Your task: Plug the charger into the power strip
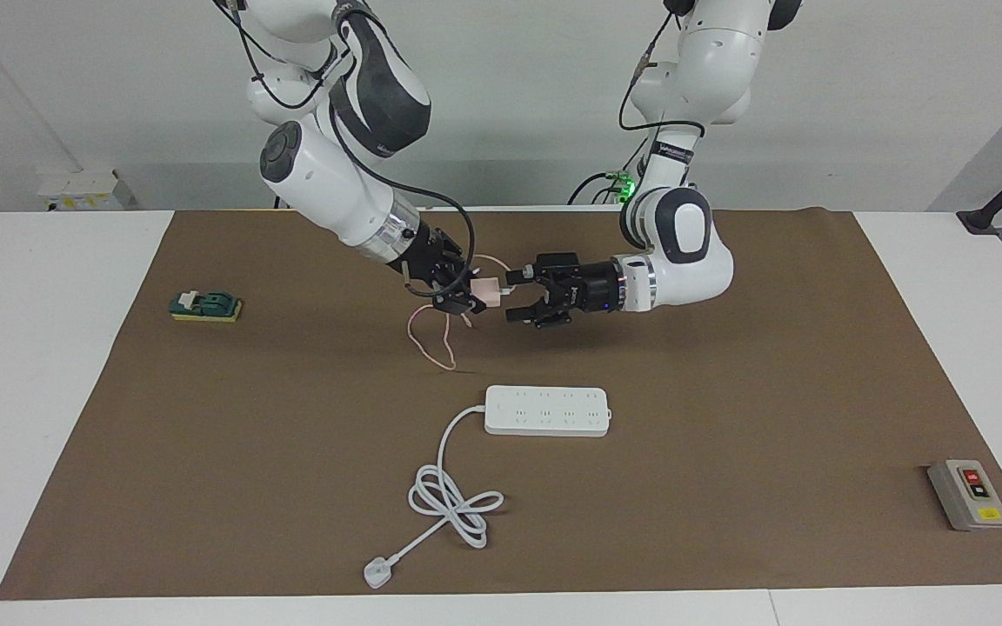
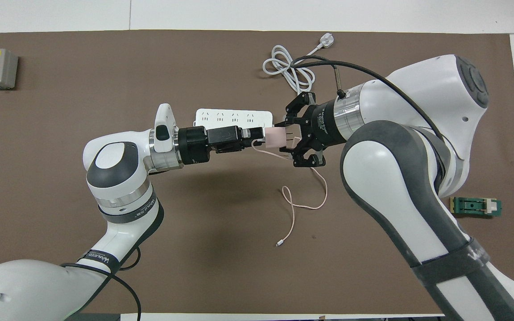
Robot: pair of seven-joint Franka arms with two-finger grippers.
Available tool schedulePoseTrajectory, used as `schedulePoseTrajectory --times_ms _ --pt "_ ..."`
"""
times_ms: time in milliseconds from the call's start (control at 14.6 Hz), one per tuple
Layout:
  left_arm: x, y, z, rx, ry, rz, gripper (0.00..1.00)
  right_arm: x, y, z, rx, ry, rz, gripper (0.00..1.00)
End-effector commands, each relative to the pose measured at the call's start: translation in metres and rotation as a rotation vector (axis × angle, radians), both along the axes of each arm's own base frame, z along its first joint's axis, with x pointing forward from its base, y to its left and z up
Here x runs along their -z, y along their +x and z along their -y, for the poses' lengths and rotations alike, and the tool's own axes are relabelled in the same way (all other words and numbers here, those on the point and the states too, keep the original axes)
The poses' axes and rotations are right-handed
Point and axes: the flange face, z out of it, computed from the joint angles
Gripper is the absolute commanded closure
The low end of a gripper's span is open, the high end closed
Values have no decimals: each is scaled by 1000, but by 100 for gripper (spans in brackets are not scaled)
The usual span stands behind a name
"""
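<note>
Right tool clamps pink charger in air, cable dangling to brown mat; left tool spread wide just beside it. Power strip untouched on desk.

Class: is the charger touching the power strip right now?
Apart. The facing view shows the charger held up in the right gripper, with bare mat between it and the power strip.

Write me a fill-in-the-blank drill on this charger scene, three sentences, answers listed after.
1. The pink charger is held up in the air by the ____ gripper.
2. The left gripper, fingers open, sits beside the charger, and both are over the brown ____.
3. The power strip lies flat with ____ plugged into its sockets.

Missing words: right; mat; nothing
</note>
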Motion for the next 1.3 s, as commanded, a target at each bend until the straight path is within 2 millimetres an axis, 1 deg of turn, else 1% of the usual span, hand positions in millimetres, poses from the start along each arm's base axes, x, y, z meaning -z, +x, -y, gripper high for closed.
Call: schedulePoseTrajectory --times_ms 0,205,274,548,685,890,1096,1164,1233 --pt "-1 -2 4 -8 0 -4 0 -4 0 -1 35 6 -12 100" --pt "-2 -6 11 4 0 2 0 -4 -1 -2 39 14 -17 100" --pt "-3 -11 19 19 0 3 0 -3 -1 -1 39 13 -21 100" --pt "-4 -10 20 12 7 6 0 -3 -2 -1 41 14 -27 100" --pt "-4 -14 27 22 9 7 0 -3 -2 -1 44 14 -31 100" --pt "-5 -12 26 19 8 7 0 -4 -2 -1 53 14 -36 100" --pt "-12 -11 27 18 3 11 0 -3 -2 -1 56 14 -40 100" --pt "-15 -10 27 17 2 14 1 -3 -2 -1 58 13 -41 100" --pt "-16 -9 28 17 1 13 8 -3 -1 -2 58 14 -39 100"
